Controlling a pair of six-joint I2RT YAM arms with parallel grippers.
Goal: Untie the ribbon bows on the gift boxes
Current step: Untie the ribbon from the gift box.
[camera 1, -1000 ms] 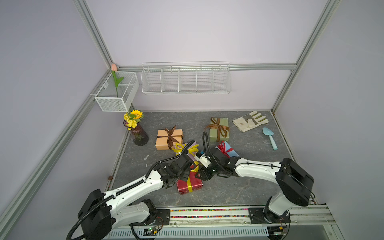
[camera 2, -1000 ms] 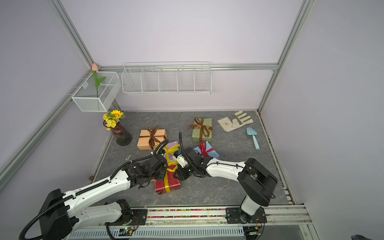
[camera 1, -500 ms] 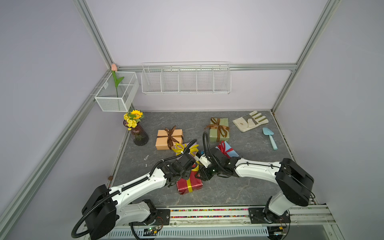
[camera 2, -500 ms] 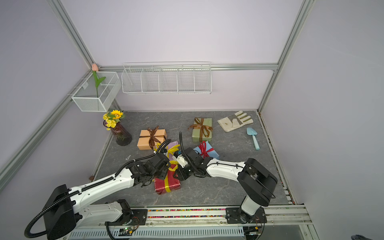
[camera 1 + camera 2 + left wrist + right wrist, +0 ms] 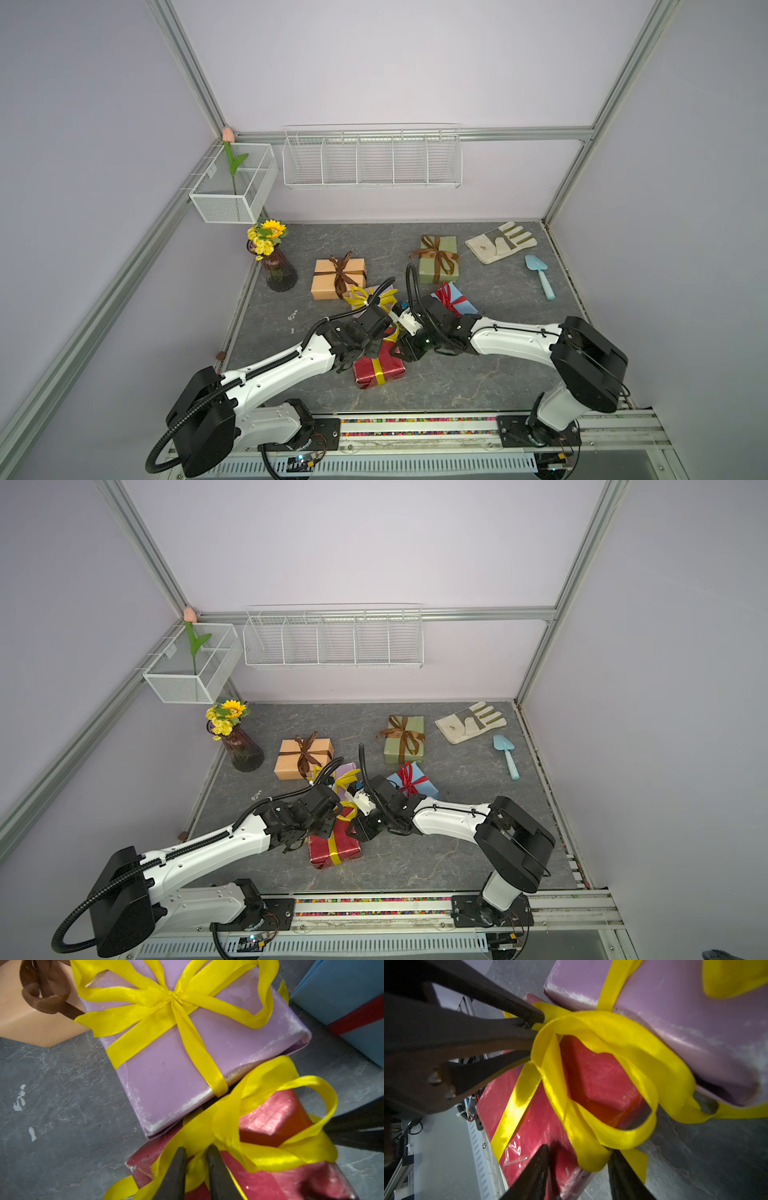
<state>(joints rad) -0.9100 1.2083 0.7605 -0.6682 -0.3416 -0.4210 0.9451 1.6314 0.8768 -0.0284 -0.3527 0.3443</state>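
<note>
On the red box [image 5: 270, 1118], clamps left gripper [image 5: 196, 1150] onto yellow bow [image 5: 226, 1118], right gripper [image 5: 577, 1149] agape around loop [image 5: 623, 1138]; next needs closing, pulling.

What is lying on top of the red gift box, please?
A yellow ribbon bow, with the left claw closing around it near its knot; the right claw straddles one loop. The claws cover part of the red gift box.

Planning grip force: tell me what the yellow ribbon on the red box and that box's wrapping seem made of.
Yellow ribbon: likely satin fabric, glossy, fine weave, soft folds. Red box wrapping: probably metallic-sheen paper, shiny with sharp creases; could be foil.
</note>
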